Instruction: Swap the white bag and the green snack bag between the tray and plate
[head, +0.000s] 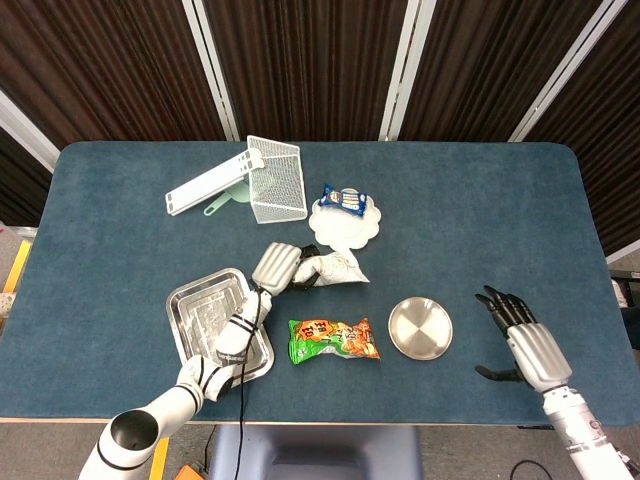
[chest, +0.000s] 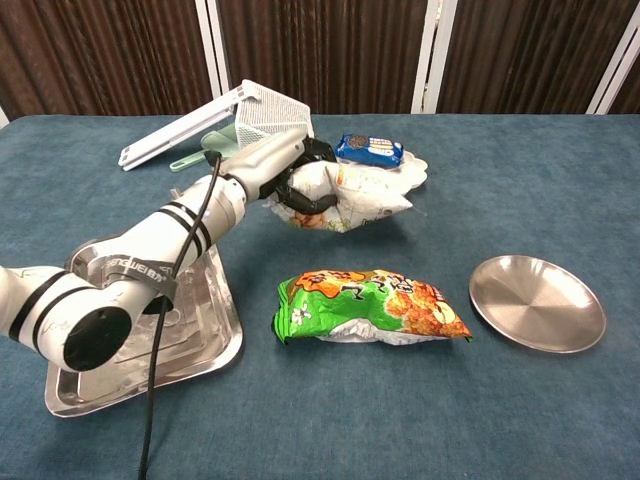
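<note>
Beside the tray (chest: 215, 340), left hand (chest: 285, 165) fingers clamp the white bag (chest: 355, 195); only the head view shows right hand (head: 522, 340), fingers apart.

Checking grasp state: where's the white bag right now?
Center-left in both views, the white bag is gripped by the left hand, between the scalloped white plate behind and the green snack bag in front.

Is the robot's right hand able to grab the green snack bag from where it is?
Probably yes: the right hand is open, and only the low, bare round plate lies between it and the green snack bag.
</note>
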